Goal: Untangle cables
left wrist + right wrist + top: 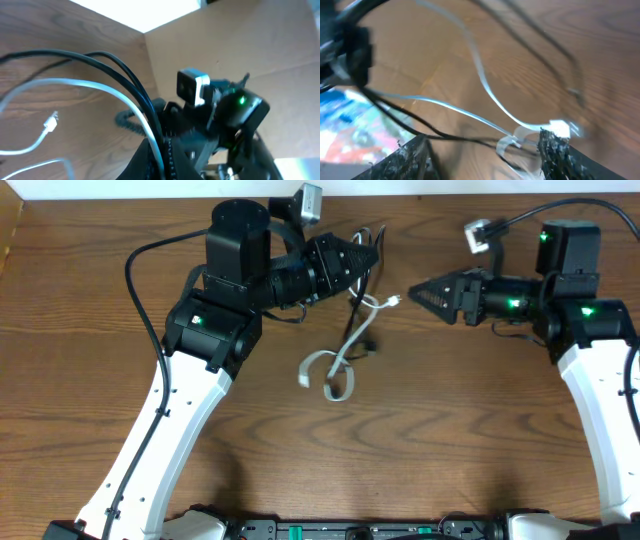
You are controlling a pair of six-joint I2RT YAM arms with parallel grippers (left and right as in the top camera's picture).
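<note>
Fingers of the left gripper (370,252) pinch the cables (336,372) at upper centre, loops hanging above the table (450,430), while the right gripper (415,293) hovers spread just beside, apparently mid-separation, needing one loose strand next.

Brown wood-grain surface (420,440) spreads out beneath me, with a pale strip (450,188) along its far edge. In the left wrist view, a tan panel (280,45) stands behind, bright white light (145,12) glaring above it.
</note>
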